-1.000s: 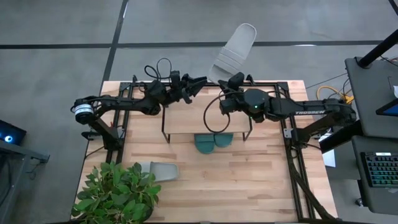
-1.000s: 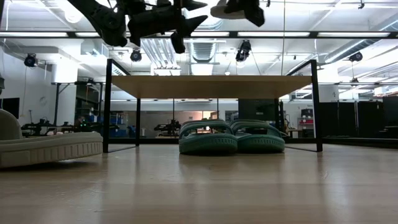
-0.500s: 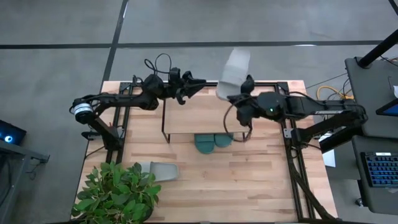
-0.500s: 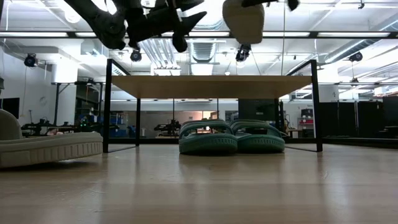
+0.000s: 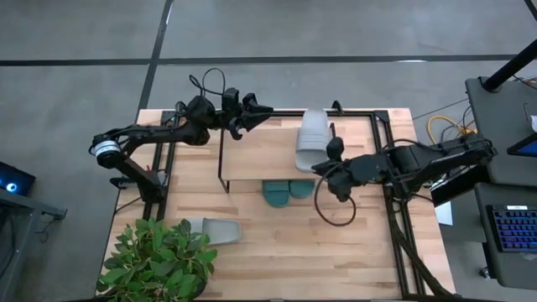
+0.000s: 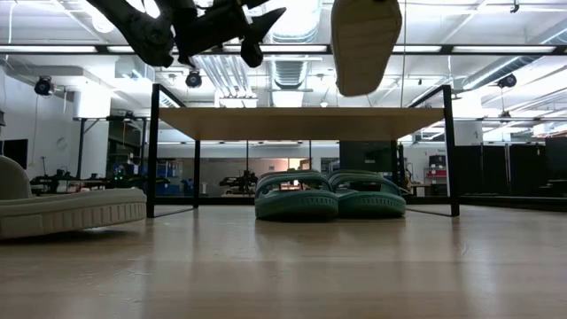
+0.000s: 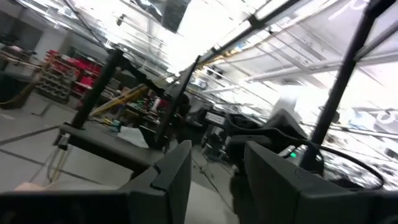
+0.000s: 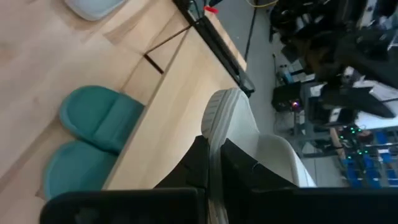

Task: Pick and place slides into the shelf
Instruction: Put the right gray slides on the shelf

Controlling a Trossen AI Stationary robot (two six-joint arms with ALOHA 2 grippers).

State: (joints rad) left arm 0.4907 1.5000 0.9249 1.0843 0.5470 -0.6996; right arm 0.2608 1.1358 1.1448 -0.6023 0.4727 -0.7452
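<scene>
My right gripper (image 5: 329,156) is shut on a pale grey slide (image 5: 312,137), held above the shelf's wooden top board (image 5: 264,155). In the low view this slide (image 6: 364,42) hangs with its ribbed sole facing the camera, its rounded end just over the board (image 6: 301,122). Two teal slides (image 5: 288,191) (image 6: 328,195) rest side by side on their soles on the table under the shelf. A second grey slide (image 5: 214,228) (image 6: 62,211) lies flat on the table's near left. My left gripper (image 5: 256,112) (image 7: 217,180) hovers open over the shelf's far left corner. My right gripper pinches the grey slide's sole edge at one end (image 8: 216,127) between its two fingers (image 8: 198,163). The slide is lifted clear and hangs tilted, its free rounded end (image 6: 359,89) lowest, above the shelf top.
A leafy potted plant (image 5: 159,260) fills the table's near left corner beside the lying grey slide. Black frame rails (image 5: 394,210) run along the table's sides. The shelf's thin black legs (image 6: 153,151) (image 6: 449,151) stand around the teal pair. A cable loop (image 5: 333,205) hangs from the right arm.
My right gripper has carried the grey slide from beyond the table's far edge toward the near edge, over the shelf top, and lower. The slide has turned about, so its sole now faces the low camera and its free end hangs down. The gripper has stayed shut.
</scene>
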